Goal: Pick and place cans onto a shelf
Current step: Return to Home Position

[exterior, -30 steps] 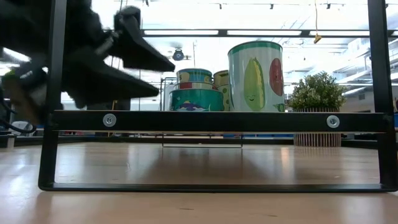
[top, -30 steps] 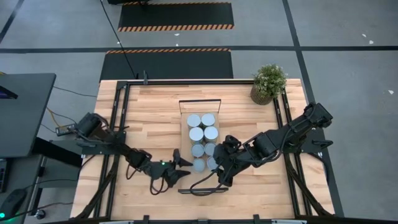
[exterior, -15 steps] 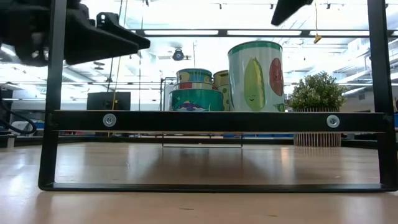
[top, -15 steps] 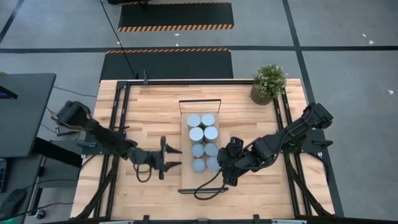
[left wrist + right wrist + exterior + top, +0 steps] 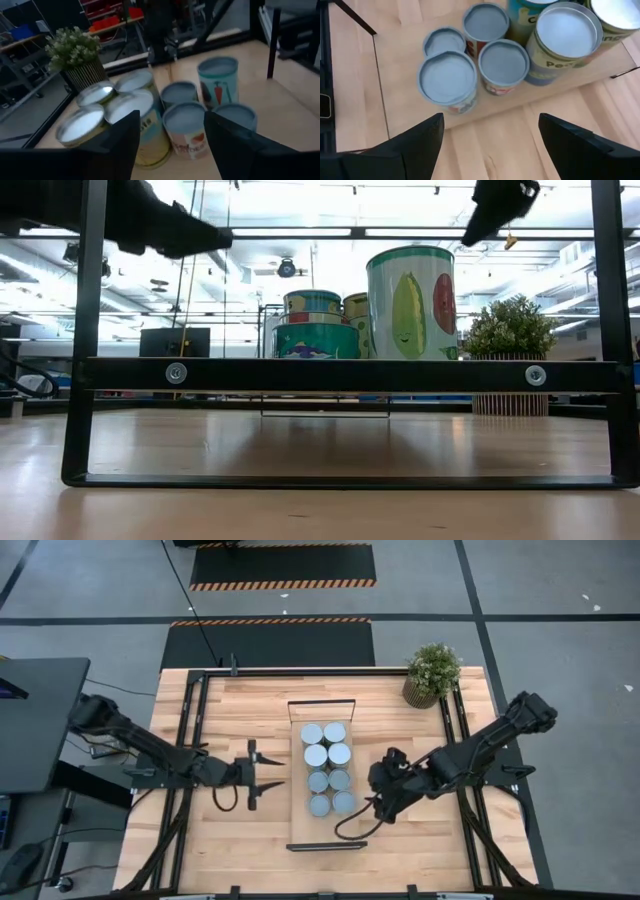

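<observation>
Several cans (image 5: 328,768) with grey lids stand in two rows on the shelf (image 5: 300,832), a light-wood board with black end frames, in the middle of the table. My left gripper (image 5: 262,771) hangs open left of the shelf, pointing level at the cans (image 5: 185,120). My right gripper (image 5: 383,802) hangs open right of the shelf's near half, slanting down toward the cans (image 5: 472,75). Neither has anything between its fingers. In the low view the cans (image 5: 412,302) stand above the shelf's near frame (image 5: 350,375), with my left gripper (image 5: 175,232) and right gripper (image 5: 495,205) high up.
A potted plant (image 5: 432,673) stands at the table's far right corner. Black rails run along the table's left side (image 5: 188,740) and right side (image 5: 456,735). Bare wood lies on both sides of the shelf and at its near end (image 5: 420,850).
My left gripper has risen from beside the shelf's near end and gone toward the far edge and a little left, rolling about its own line. My right gripper has drawn back from the shelf's near end toward the table's right edge. The cans have stayed put.
</observation>
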Robot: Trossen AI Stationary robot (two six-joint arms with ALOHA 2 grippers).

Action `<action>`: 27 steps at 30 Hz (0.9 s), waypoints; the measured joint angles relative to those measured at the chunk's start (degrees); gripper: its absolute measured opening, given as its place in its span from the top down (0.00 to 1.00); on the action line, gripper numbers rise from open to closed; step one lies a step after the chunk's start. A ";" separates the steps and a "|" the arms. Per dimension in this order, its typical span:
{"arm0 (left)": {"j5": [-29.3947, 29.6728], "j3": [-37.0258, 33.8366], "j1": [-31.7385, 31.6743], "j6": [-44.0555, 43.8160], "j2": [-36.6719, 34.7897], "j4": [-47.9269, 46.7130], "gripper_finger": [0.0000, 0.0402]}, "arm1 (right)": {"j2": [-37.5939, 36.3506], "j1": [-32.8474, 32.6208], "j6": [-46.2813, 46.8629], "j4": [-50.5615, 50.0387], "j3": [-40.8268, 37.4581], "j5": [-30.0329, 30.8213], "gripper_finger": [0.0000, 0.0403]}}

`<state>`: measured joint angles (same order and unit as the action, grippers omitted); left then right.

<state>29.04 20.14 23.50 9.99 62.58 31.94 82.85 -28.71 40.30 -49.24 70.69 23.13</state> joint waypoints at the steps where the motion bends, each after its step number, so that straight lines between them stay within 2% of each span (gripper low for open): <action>1: -0.60 0.00 -0.39 -0.29 -1.28 -0.60 0.44 | -1.23 0.01 -0.20 1.38 -1.78 0.11 0.18; 9: -4.63 0.00 -3.77 -2.46 -12.28 -8.99 0.56 | -10.17 -0.22 -1.72 9.26 -11.74 2.52 0.18; 14: -6.92 0.00 -5.49 -4.86 -17.35 -14.25 0.64 | -15.40 -1.73 -6.99 14.60 -16.09 5.39 0.18; 19: -12.40 0.00 -5.27 -9.61 -18.06 -16.28 0.70 | -21.41 -1.97 -13.29 25.47 -22.16 7.11 0.18; 23: -12.86 0.00 -3.45 -12.66 -16.87 -16.71 0.73 | -25.49 -1.95 -18.19 34.50 -28.37 6.92 0.18; 27: -12.29 0.01 -1.56 -13.87 -15.92 -17.25 0.75 | -30.09 -1.92 -21.11 39.13 -33.56 5.40 0.18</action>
<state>16.75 20.15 21.94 -3.88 46.65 14.70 52.76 -30.63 19.19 -10.11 37.13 28.52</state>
